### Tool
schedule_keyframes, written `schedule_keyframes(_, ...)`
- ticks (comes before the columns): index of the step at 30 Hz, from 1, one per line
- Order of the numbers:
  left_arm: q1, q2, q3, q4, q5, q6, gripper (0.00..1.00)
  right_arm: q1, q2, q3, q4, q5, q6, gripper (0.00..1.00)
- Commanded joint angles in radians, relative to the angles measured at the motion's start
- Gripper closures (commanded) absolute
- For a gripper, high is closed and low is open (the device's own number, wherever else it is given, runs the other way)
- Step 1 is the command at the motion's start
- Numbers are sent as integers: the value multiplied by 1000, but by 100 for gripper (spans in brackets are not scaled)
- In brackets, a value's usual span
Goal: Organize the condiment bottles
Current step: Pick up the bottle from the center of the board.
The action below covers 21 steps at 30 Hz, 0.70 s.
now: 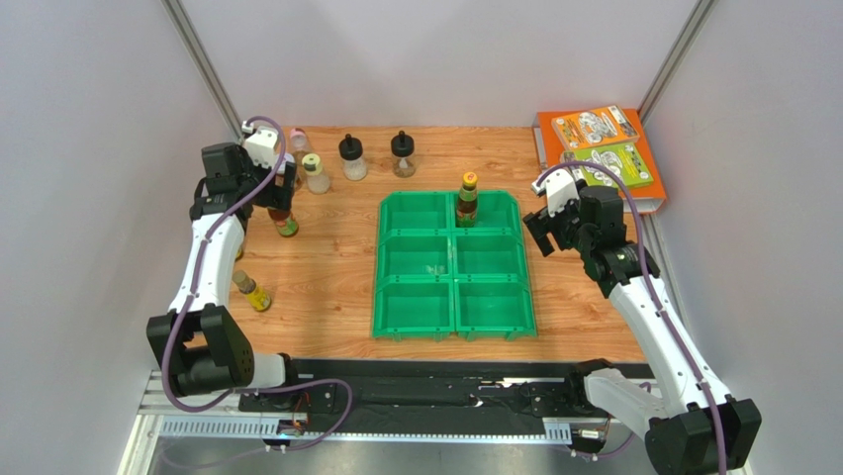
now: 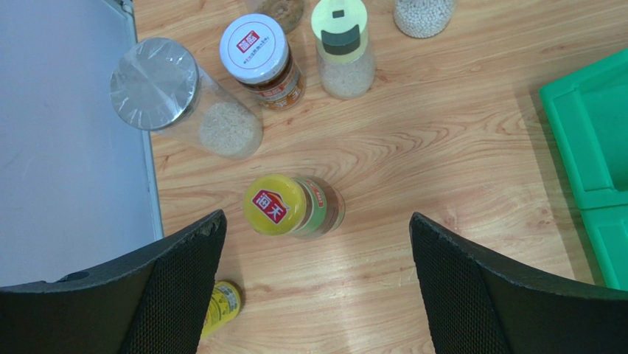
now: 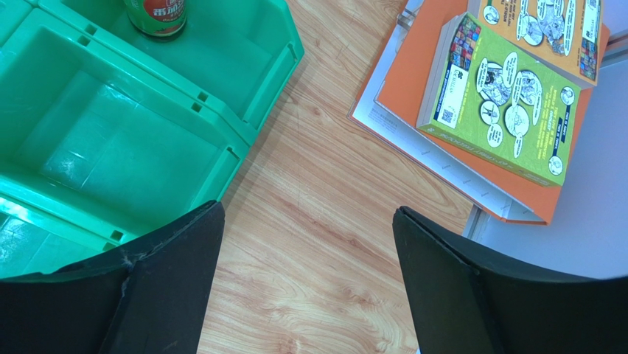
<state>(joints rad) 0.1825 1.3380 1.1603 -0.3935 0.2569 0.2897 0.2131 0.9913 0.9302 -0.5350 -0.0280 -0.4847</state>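
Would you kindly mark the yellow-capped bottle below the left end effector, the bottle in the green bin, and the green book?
Yellow-capped bottle [image 2: 274, 204]: left wrist view, cap top.
Bottle in the bin [image 1: 467, 206]: top external view, body.
Green book [image 3: 508, 96]: right wrist view, cover.

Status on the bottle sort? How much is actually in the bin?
Done: one bottle stands in the green bin's far-right compartment; the other five are empty. In hand: nothing; the left gripper is open over a yellow-capped bottle, and the right gripper is open and empty. Left: it and the other bottles on the table.
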Motion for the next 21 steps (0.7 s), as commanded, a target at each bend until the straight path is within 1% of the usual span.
schedule_keyframes(1,11,32,12,68,-1,-18,3,5,-23,29,12,-15,15,12)
schedule_keyframes(6,25,65,10,99,-4,-27,6,2,-20,30,7,-23,15,13)
schedule_keyframes(7,26,70,10,100,-1,-26,8,3,-20,30,7,-23,15,13)
schedule_keyframes(8,28,72,10,102,1,-27,13,3,-17,30,7,-23,17,13)
schedule_keyframes(19,55,85,-4,120,8,-20,24,2,-8,32,6,-24,20,13)
schedule_keyframes(21,58,96,-7,127,10,-20,28,3,-8,32,7,-26,20,13)
